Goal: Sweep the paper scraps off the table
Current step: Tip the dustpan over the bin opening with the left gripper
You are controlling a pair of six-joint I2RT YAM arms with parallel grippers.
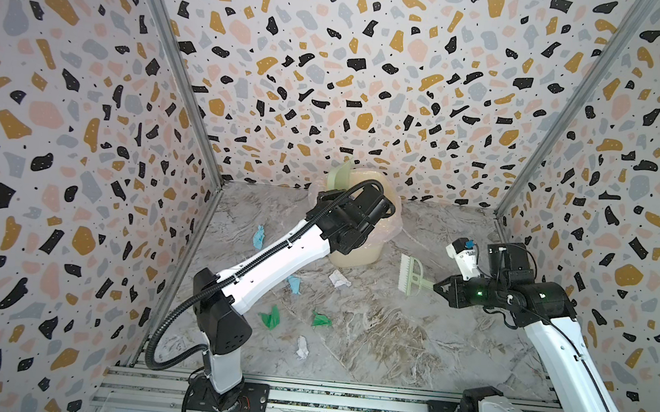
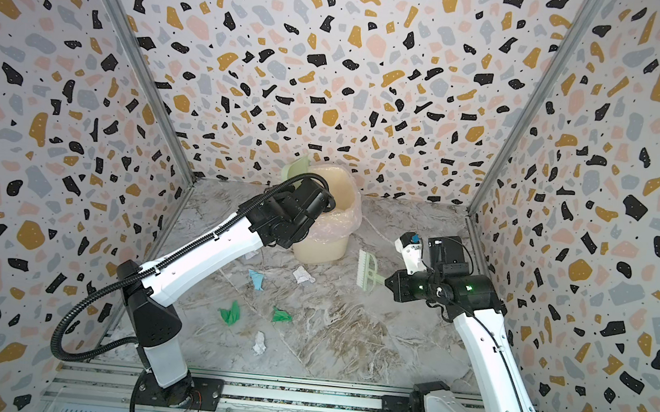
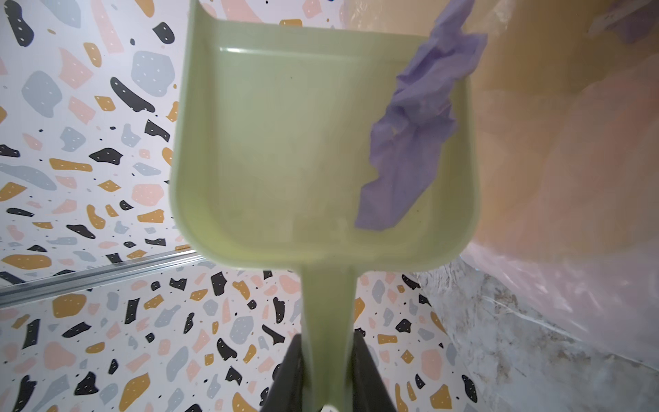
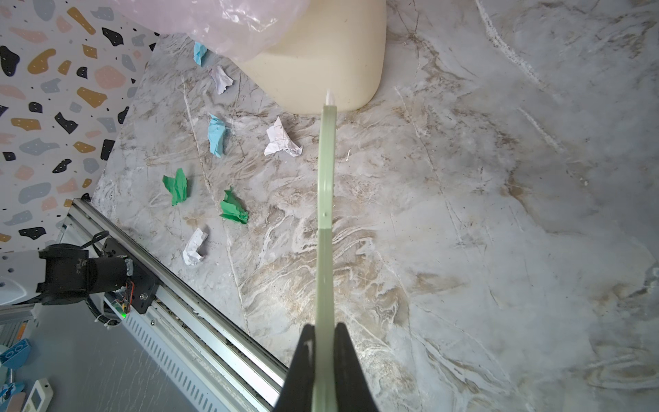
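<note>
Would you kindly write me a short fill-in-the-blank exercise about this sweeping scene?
The left gripper is shut on the handle of the pale green ____.
The one paper scrap lying in it is ____ in colour.
The right gripper is shut on the ____ with white bristles.
Exactly ____ green scraps lie on the table.
Missing words: dustpan; lilac; brush; two.

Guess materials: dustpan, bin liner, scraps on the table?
Dustpan: probably moulded plastic, pale green, smooth with a slight sheen, rounded rim. Bin liner: thin translucent pinkish plastic film, wrinkled, glinting. Paper scraps: crumpled paper, matte, sharp creases.
</note>
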